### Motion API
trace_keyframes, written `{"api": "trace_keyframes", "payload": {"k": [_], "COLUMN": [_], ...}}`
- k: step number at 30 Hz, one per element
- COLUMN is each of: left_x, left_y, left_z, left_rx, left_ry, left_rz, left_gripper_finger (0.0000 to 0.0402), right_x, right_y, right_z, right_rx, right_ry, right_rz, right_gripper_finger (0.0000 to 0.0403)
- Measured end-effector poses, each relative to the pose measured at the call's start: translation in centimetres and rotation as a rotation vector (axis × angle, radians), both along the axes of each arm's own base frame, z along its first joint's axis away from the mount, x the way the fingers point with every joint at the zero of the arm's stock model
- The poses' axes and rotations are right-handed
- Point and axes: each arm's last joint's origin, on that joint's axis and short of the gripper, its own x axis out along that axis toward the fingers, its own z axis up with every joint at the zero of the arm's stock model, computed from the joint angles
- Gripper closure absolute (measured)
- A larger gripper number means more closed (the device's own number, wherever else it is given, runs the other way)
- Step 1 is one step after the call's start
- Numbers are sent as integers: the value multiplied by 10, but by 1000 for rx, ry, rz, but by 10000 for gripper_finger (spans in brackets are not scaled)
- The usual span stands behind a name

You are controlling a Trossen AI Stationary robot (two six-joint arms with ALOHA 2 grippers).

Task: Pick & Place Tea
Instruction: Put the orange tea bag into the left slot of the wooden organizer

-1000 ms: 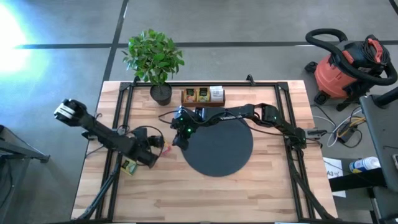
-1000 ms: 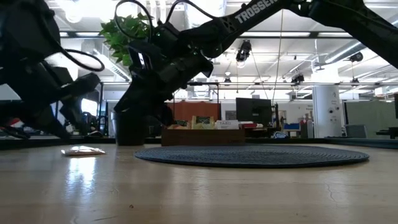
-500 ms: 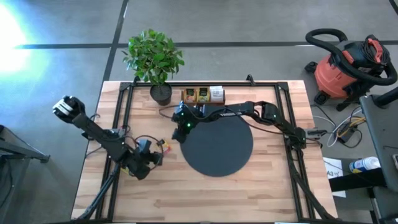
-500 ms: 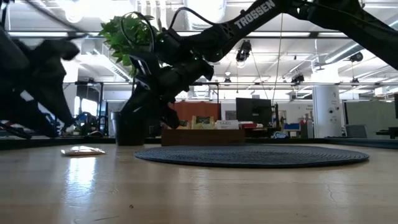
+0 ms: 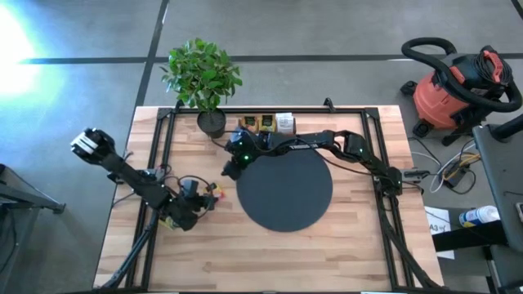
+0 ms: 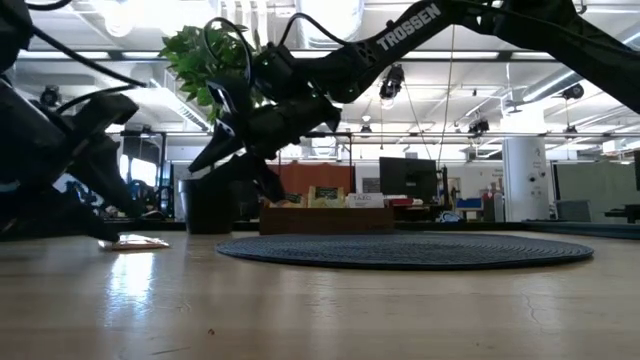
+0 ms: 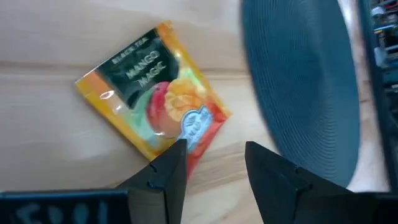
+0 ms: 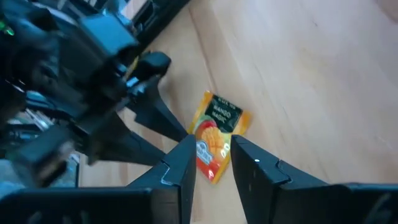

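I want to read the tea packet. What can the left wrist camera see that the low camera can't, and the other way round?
Only the left wrist view shows the sachet's face: "Black Tea, Mango Magic" with a fruit picture, lying flat on the wood just ahead of the open left gripper. Only the low view shows the plant, the tray at the back, the right arm and the room behind. Both show the sachet, the black disc and the table.

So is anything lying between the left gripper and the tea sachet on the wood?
Nothing visible. The left gripper stands open right at the sachet, which lies flat on bare table beside the black disc.
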Motion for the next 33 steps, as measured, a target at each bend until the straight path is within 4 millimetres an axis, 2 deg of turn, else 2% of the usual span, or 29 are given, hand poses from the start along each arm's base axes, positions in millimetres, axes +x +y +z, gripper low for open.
{"api": "trace_keyframes", "payload": {"k": [8,13,16,23,27,33], "left_x": [0,-1,-4,-4,-2,6], "left_y": [-2,-5,-4,0,2,3], "left_z": [-10,-3,-1,-3,-4,-5], "left_rx": [-24,-71,-59,61,102,146], "left_ry": [84,103,131,164,168,140], "left_rz": [-43,-131,-160,-228,-240,-258], "left_gripper_finger": [265,265,265,265,265,265], "right_x": [3,0,-5,0,6,12], "right_y": [-4,-3,-1,10,13,9], "right_z": [8,5,-3,-45,-48,-42], "right_rx": [12,19,32,130,131,68], "right_ry": [-26,27,88,161,142,115], "right_rz": [-23,-20,-1,95,102,50], "right_gripper_finger": [309,309,309,309,309,309]}}
